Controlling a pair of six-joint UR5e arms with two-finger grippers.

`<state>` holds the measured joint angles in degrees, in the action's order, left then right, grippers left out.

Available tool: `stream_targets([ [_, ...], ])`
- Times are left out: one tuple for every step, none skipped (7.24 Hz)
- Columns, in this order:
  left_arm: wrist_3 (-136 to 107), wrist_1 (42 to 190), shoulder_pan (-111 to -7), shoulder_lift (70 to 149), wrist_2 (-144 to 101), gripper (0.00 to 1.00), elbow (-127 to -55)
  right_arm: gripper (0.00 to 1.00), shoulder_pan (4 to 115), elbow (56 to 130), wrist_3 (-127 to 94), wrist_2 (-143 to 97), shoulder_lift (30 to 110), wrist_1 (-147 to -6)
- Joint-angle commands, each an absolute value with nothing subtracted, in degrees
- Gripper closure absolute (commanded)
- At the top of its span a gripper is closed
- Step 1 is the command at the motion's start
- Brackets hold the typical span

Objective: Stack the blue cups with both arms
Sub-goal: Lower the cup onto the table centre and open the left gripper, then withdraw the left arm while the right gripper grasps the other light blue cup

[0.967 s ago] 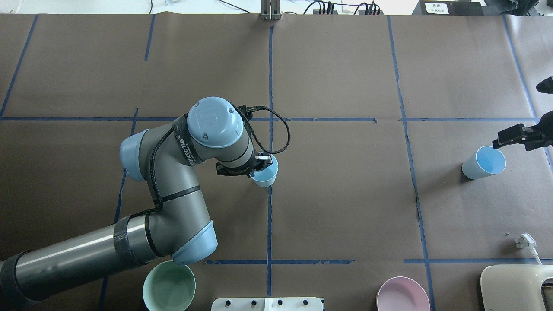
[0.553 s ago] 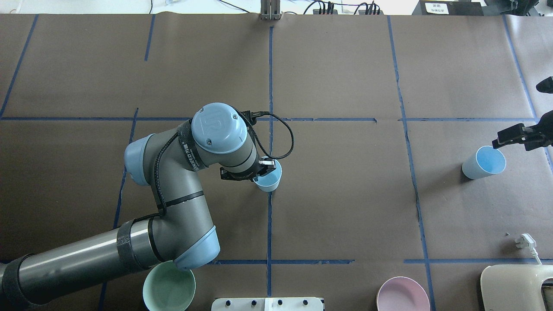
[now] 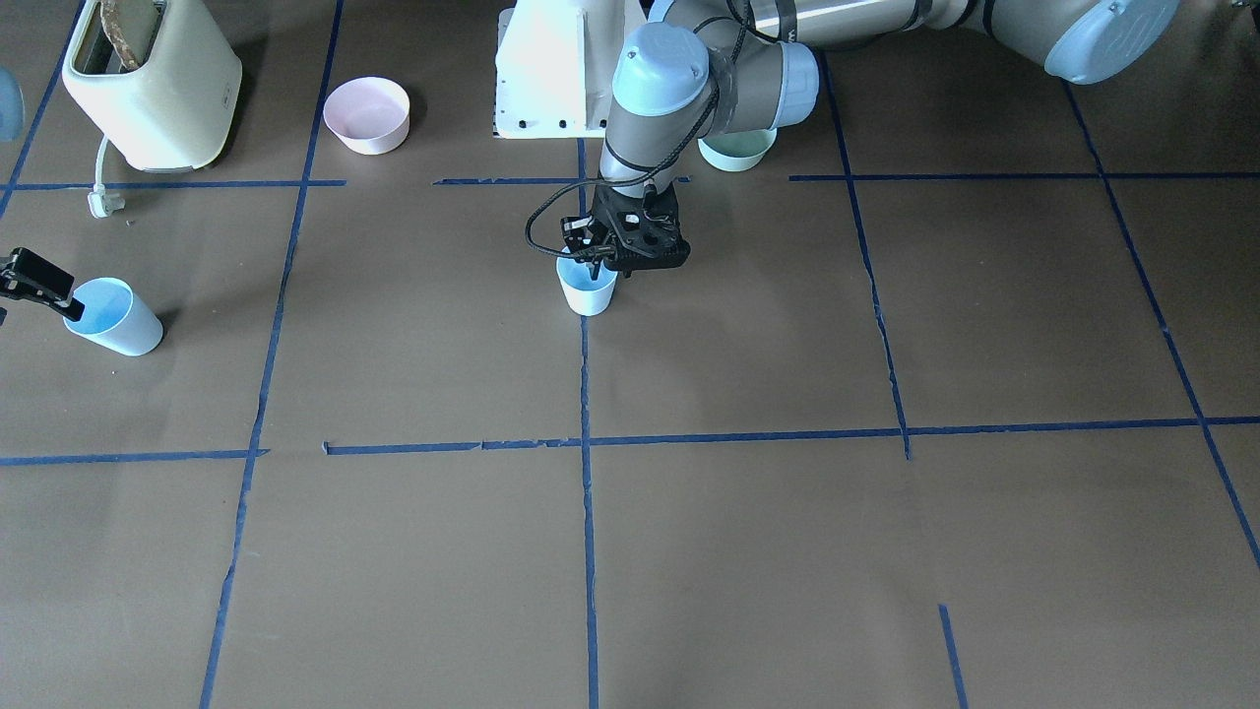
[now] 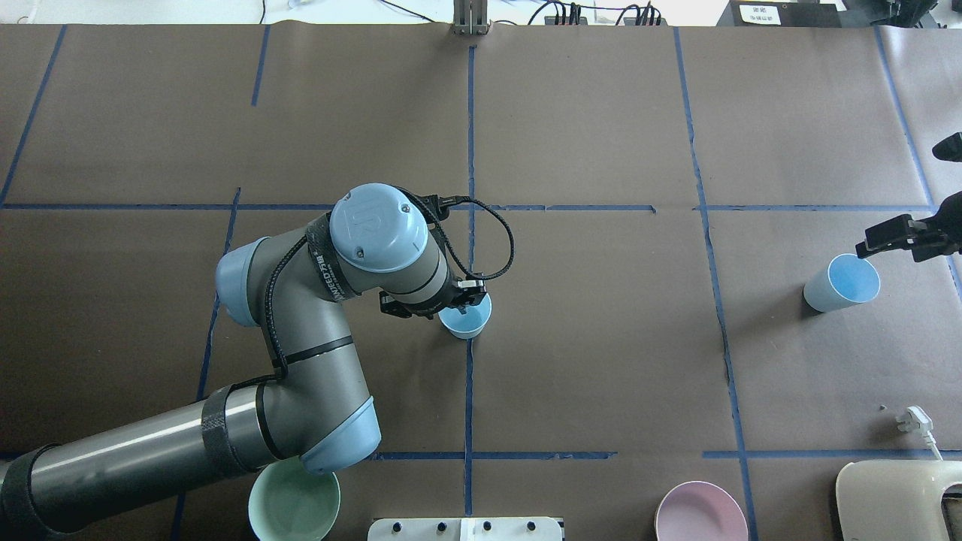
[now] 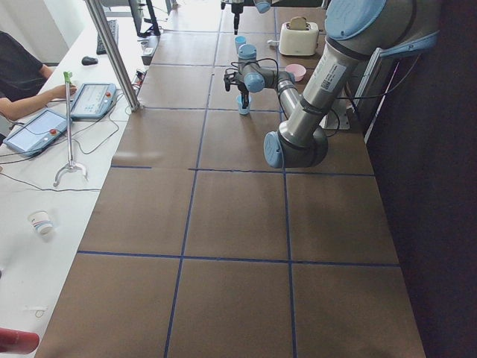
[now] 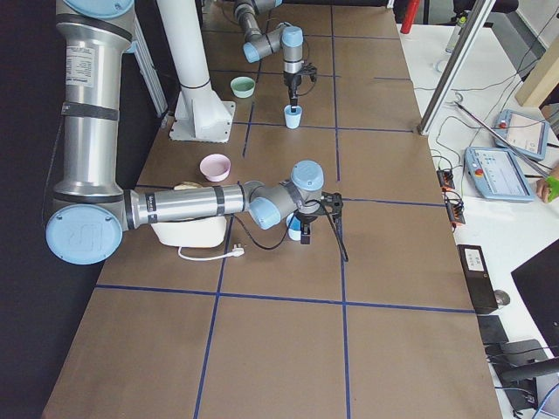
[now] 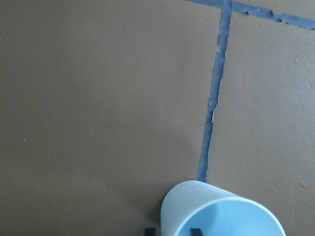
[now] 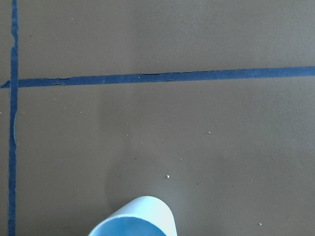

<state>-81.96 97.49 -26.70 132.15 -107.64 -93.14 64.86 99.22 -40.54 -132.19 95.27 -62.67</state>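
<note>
We judge the cup (image 4: 467, 323) light and slick, our left gripper (image 4: 462, 300) letting go of its rim; right gripper (image 4: 875, 242) state unclear.

Left end effector (image 3: 597, 264) down, right arm (image 6: 183, 203) outstretched

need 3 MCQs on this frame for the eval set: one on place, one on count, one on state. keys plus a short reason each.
1. Where is the centre cup, at the left gripper?
A. over the blue tape line at mid-table
B. at the table's left end
C. off the table

2. How many blue cups are in view?
A. one
B. four
C. two

3. How do the cups stand to each other?
A. nested
B. apart, one at each gripper
C. touching side by side

Key:
1 A: the overhead view shows it on the line.
2 C: the centre cup and the far cup.
3 B: the far cup is by the right gripper, well away from the centre cup.
</note>
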Motion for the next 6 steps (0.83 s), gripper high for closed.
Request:
stream_targets([
  [-82.2,97.3,-27.9,132.1,-107.9,0.00,-96.5,0.00,64.8,99.0,-40.6,-132.1,95.4,-62.7],
  [-82.2,95.9,-29.6,132.0,-108.4,0.00,-98.2,0.00,64.0,98.9,-40.7,-131.8,95.4,-62.7],
  [-82.1,91.9,-31.9,132.1,-112.0,0.00,-100.3,0.00,63.0,98.8,-40.7,-131.6,95.5,-62.7],
  [-82.0,90.5,-34.7,132.1,-116.4,0.00,-102.4,0.00,62.0,98.8,-40.7,-131.5,96.7,-62.7],
  [-82.0,90.4,-35.9,132.1,-117.4,0.00,-102.9,0.00,61.6,98.7,-40.7,-131.5,97.1,-62.7],
  [-81.9,90.4,-37.1,132.1,-117.8,0.00,-102.9,0.00,61.0,98.6,-40.7,-131.4,97.5,-62.8],
])
